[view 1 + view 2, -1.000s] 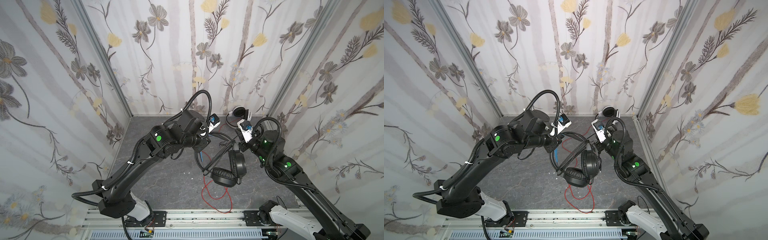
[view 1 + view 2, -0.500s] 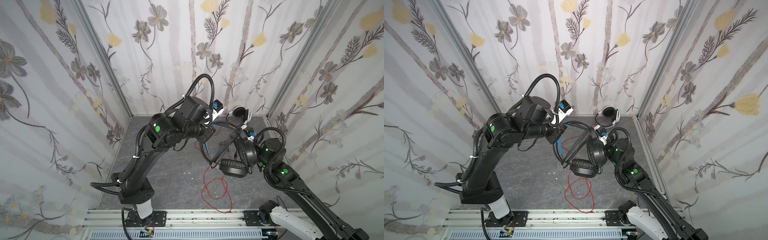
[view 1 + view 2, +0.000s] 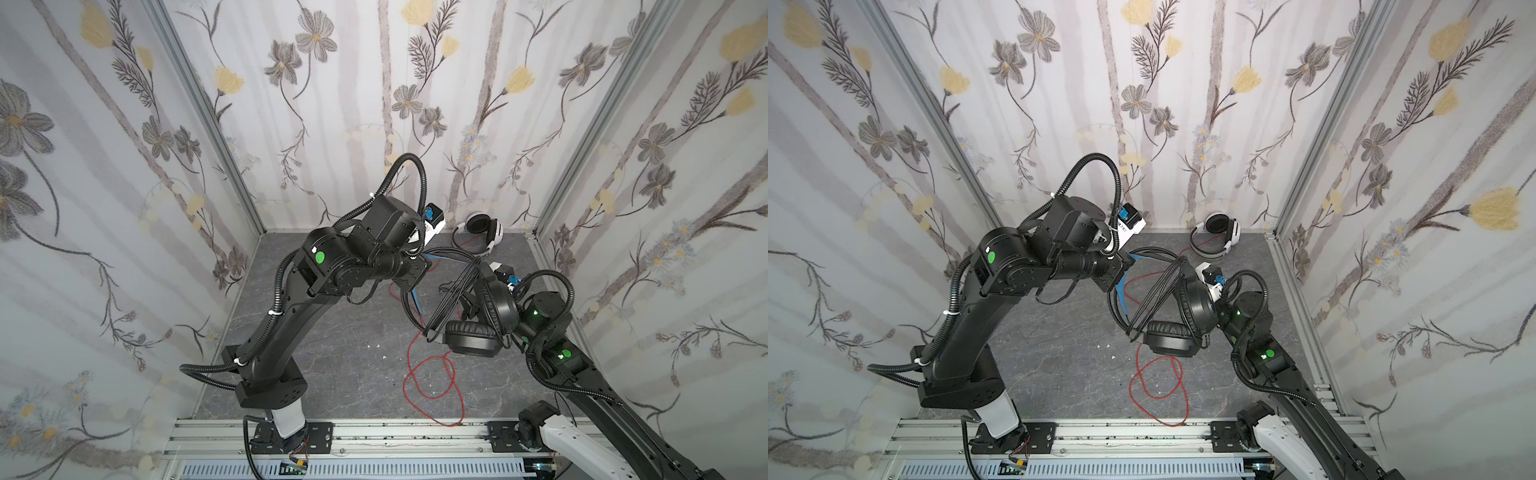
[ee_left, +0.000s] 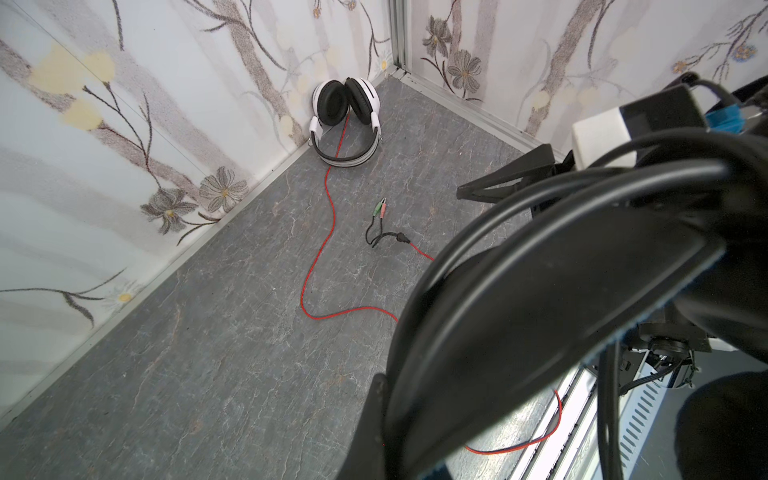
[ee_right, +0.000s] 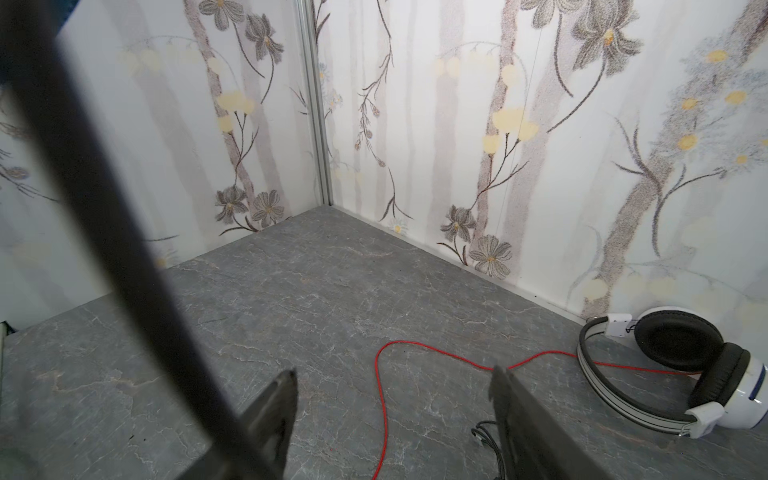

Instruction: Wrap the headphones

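black headset (image 3: 478, 328) hangs clear of the counter (image 3: 353, 353), mid-right in both top views, cups low and side by side. its band arcs up and back toward the left tool (image 3: 417, 272), which is pressed together on the band. blue inner lining shows just by it. black cable (image 3: 1154, 299) runs in several strands from the band top down to the cups, so the wrap looks mostly on. right tool (image 5: 392, 376) is spread w/ nothing between the fingers. it sits just behind and to the right of the cups, so the headset lies to its left and a bit toward the rail. the wrap strands run roughly band-to-cup, slanting across its reach. right arm is nearer the cups, left arm nearer the band. prob next: right tool takes the loose cable end, but i can't find that end or its plug. white headset (image 3: 478, 226) sits in the far right corner, cups against the back wall, band flat on the counter. its red cable (image 4: 331, 199) trails forward to the rail, unwrapped, nearer the right arm. hidden: left tool's tips under its wrist in top views, right tool behind the cups. a dark blurred bar crosses the right wrist view, can't tell if it's cable or band.
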Robot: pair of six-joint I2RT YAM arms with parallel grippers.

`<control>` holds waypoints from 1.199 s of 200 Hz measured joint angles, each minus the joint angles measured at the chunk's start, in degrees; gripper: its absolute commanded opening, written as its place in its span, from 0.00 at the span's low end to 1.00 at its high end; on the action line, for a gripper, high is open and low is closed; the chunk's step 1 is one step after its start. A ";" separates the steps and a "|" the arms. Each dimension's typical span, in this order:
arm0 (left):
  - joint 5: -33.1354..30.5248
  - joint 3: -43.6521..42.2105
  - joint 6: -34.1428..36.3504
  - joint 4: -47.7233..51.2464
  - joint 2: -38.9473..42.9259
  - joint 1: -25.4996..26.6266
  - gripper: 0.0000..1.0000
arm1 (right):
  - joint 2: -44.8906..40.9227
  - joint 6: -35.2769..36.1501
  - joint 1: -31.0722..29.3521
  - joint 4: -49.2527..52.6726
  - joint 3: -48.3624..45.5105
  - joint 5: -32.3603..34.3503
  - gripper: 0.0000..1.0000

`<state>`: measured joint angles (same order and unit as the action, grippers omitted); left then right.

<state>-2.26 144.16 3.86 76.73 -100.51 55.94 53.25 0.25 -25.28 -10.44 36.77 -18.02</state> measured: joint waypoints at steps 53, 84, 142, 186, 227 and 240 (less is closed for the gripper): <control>0.98 -0.68 -1.14 -3.21 1.38 0.00 0.00 | -3.43 -1.70 0.76 -0.37 -5.44 -4.37 0.81; 1.11 -0.76 -1.90 -3.85 1.73 0.00 0.00 | -5.60 -2.29 0.94 -0.02 -8.94 -4.59 0.81; 3.56 -2.05 -2.36 -5.03 3.30 0.00 0.00 | -5.90 -6.40 1.03 -1.66 -11.76 -4.79 0.81; 4.44 -4.24 -2.78 -8.31 5.88 0.00 0.00 | -5.20 -10.78 1.03 -4.50 -14.08 -7.23 0.80; 5.14 -8.68 -3.32 -11.32 9.05 0.00 0.00 | -5.46 -13.29 1.03 -5.64 -15.65 -9.46 0.80; 5.33 -8.98 -3.43 -11.82 9.60 0.00 0.00 | -4.79 -13.53 1.03 -6.08 -15.76 -10.14 0.80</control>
<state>3.07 135.17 0.43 64.90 -90.91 55.94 48.47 -13.28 -24.25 -16.51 21.02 -28.16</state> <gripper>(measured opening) 0.060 0.797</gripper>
